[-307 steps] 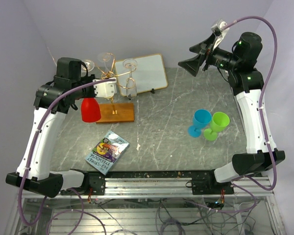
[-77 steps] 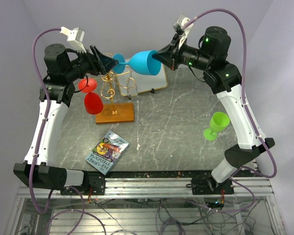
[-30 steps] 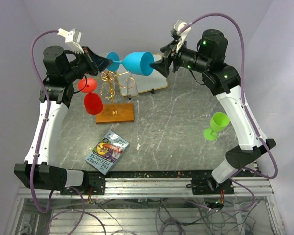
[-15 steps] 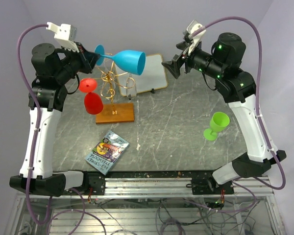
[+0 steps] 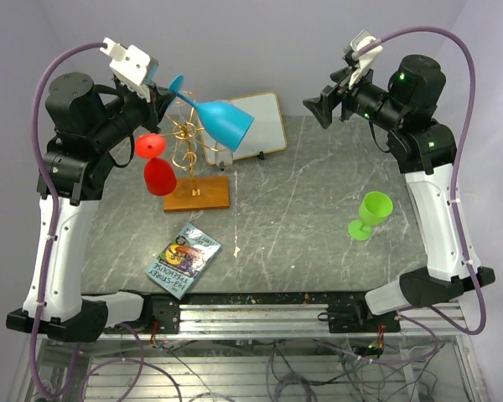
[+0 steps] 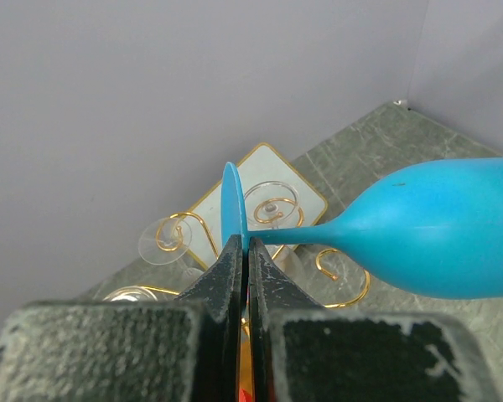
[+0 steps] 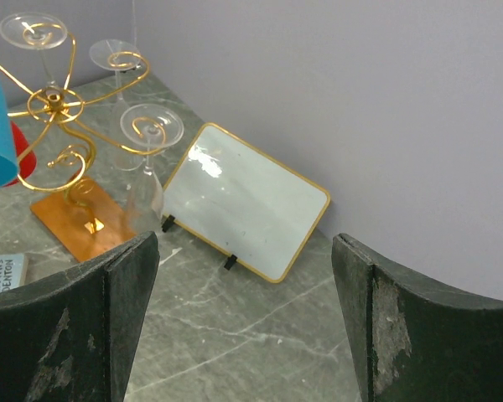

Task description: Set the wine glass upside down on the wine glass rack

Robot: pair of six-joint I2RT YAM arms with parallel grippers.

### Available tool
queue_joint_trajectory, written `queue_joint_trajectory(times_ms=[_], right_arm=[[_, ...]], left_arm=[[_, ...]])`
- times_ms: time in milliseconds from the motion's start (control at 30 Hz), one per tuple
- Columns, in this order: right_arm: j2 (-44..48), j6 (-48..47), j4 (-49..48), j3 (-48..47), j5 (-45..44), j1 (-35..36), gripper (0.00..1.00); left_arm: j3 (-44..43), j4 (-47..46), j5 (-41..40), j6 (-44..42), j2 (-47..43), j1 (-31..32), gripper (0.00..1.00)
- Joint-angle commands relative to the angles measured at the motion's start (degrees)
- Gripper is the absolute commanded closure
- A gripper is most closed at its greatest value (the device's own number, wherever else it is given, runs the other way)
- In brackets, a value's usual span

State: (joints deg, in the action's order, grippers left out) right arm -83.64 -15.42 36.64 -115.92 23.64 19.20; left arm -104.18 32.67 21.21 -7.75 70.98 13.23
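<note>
we are pinching the blue plastic wine glass [image 5: 226, 120] by its foot in the closed left tool [image 6: 244, 247] above the gold wire rack [image 5: 188, 141]; right tool [image 5: 317, 107] gaping, empty. next: bowl down, stem into a scroll.

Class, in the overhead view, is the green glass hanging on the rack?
No, the green glass stands upright on the table, apart from the rack.

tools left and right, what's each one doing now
Left tool: shut on the blue wine glass, gripping its foot.
Right tool: open, holding nothing.
</note>
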Motion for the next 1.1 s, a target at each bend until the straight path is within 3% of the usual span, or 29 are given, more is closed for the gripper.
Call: queue_joint_trajectory(times_ms=[0,267,633,1067], right_arm=[[1.62,2.14,-1.94,1.66,4.22,-2.00,0.16],[1.59,3.76,-3.37,3.48,7.30,-4.65,0.17],[2.63,6.05,-5.31,6.24,11.19,-8.74,0.16],[2.88,6.65,-6.06,7.58,12.66,-10.21,0.16]], left_arm=[[-2.08,2.03,-0.91,-6.22,0.21,1.63,0.93],[-1.10,8.52,-1.15,-16.99,-0.40,7.53,0.93],[1.64,14.36,-8.01,-30.58,-0.14,14.88,0.93],[4.21,16.41,-13.21,-38.18,0.71,17.89,0.93]])
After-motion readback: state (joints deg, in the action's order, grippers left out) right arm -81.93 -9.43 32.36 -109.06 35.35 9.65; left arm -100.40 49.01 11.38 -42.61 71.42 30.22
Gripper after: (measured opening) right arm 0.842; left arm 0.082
